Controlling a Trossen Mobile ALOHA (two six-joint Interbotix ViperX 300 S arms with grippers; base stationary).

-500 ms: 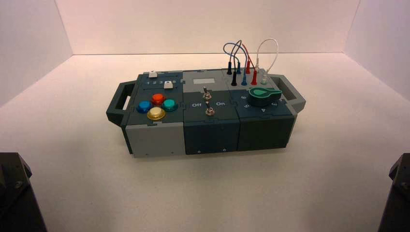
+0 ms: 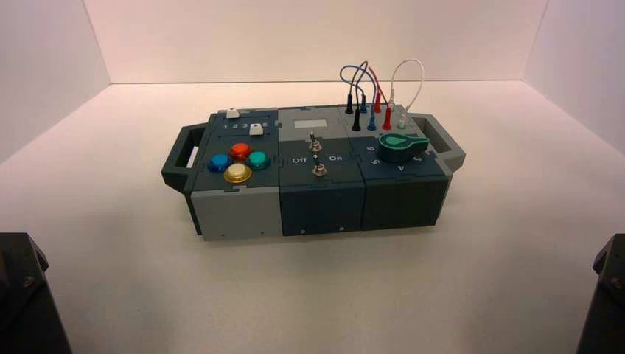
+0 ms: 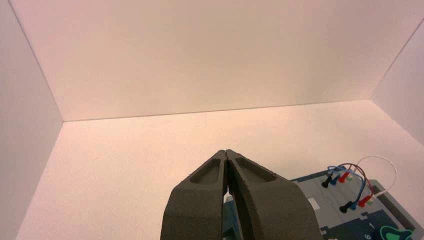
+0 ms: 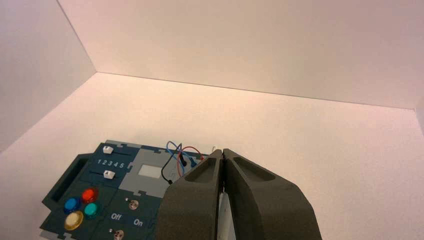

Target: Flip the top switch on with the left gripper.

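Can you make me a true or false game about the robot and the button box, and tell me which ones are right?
1. The yellow button is the closest of the four round buttons to the front edge of the box. True.
2. The big knob is red. False: it is green.
3. There are two toggle switches in the middle of the box, the top switch and one nearer the front. True.
4. The left tool is holding the top switch. False: its fingertips are together, away from the switch.
5. The right tool has its fingertips together too. True.
6. The wires are at the left end of the box. False: they are at the right end, behind the knob.
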